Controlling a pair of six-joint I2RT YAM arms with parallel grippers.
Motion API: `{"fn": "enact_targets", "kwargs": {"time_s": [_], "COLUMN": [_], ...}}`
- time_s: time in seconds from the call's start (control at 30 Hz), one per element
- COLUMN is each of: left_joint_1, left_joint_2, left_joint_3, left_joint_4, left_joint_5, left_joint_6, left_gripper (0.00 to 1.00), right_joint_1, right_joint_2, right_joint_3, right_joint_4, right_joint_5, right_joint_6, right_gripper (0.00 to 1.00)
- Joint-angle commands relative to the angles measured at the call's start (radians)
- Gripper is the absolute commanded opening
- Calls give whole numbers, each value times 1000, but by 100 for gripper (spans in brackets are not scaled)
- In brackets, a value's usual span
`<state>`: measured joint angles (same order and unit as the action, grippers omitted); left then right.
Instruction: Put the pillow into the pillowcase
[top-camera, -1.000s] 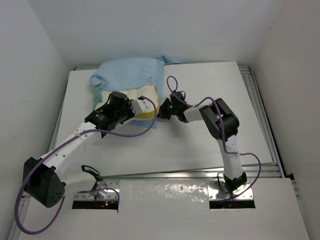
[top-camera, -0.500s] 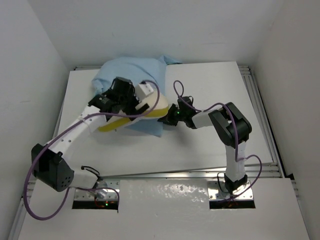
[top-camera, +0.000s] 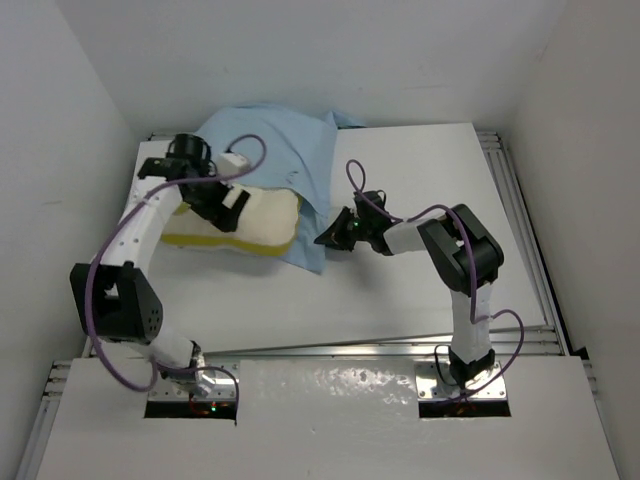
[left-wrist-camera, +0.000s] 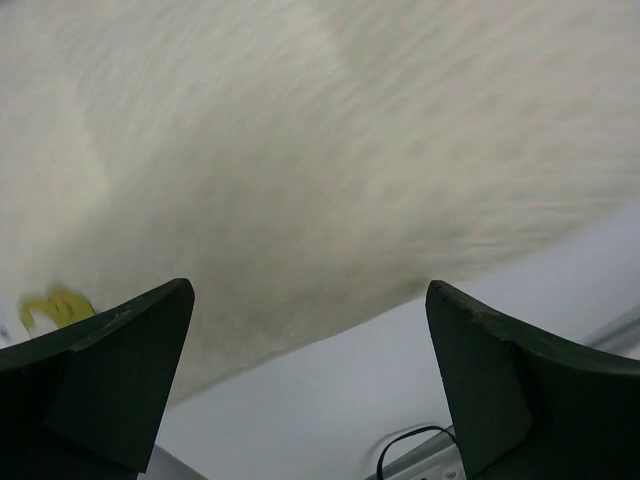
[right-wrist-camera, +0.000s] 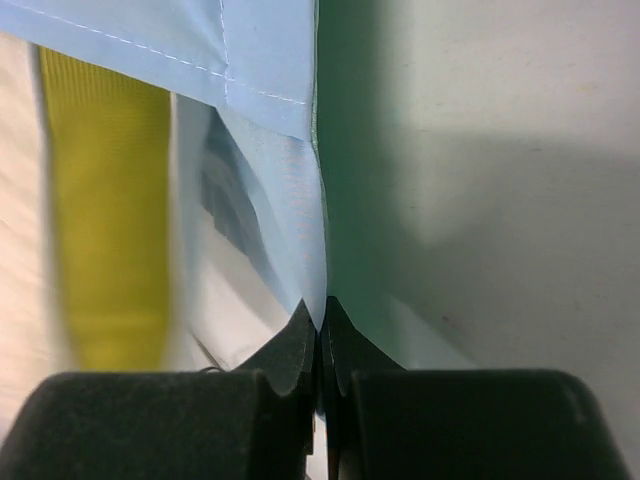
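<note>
White table (top-camera: 400, 290), matte and flat. Boxed in on three sides: back wall (top-camera: 320, 60), left wall (top-camera: 50, 150), right wall (top-camera: 590, 150), all plain white. Aluminium rails (top-camera: 528, 230) along the table's right edge, and a cross rail (top-camera: 340, 348) along its near edge. Nearer than that, a glossy white panel (top-camera: 330, 420) with patches of glare. Right wrist view: tabletop (right-wrist-camera: 520, 120) pale, a grey shadow (right-wrist-camera: 520, 260) across its lower part. Left wrist view: tabletop low in frame, blurred, with a strip of what looks like rail at the right edge.
</note>
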<state>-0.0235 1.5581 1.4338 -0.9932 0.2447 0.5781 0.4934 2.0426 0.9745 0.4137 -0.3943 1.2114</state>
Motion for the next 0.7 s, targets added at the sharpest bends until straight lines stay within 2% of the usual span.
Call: {"fn": "enact_targets", "kwargs": {"time_s": [0.0, 0.1, 0.17, 0.23, 0.3, 0.33, 0.4, 0.43, 0.47, 0.5, 0.53, 0.6, 0.67], "left_joint_1": [-174, -174, -176, -179, -170, -153, 6, 75, 179, 219, 281, 327, 375], "left_joint_2": [-170, -185, -176, -167, -161, -161, -127, -95, -40, 100, 257, 379, 467], "left_joint_3": [-33, -47, -24, -7, 16, 16, 42, 68, 171, 241, 387, 491, 519], "left_joint_4": [-45, -94, -212, -246, -198, -44, 138, 169, 163, 78, 12, -117, -117], "left_joint_5": [140, 229, 284, 300, 245, 196, 148, 142, 111, 91, 41, -19, -68], "left_joint_6": [199, 305, 443, 463, 369, 166, 21, -117, -163, -206, -211, -228, -228], "left_gripper": [100, 100, 100, 100, 100, 100, 100, 100, 100, 99, 96, 91, 89], "right_joint_1": [7, 5, 4, 1, -3, -3, -4, -4, -6, -6, -6, -6, -6], "right_joint_2": [-18, -9, 2, 8, 11, 11, 10, 10, 8, 7, 2, -7, -15], "right_joint_3": [32, 38, 44, 44, 36, 35, 33, 32, 29, 29, 32, 42, 47], "right_joint_4": [-19, -13, -21, -13, 2, 7, 4, 4, 4, -1, -7, -30, -42], "right_joint_5": [-15, -15, -11, -14, -14, -14, -12, -12, -14, -15, -15, -14, -12], "right_joint_6": [-18, -15, -12, 2, 17, 16, 14, 14, 13, 7, -6, -24, -38], "right_gripper": [0, 0, 0, 0, 0, 0, 0, 0, 0, 0, 0, 0, 0]}}
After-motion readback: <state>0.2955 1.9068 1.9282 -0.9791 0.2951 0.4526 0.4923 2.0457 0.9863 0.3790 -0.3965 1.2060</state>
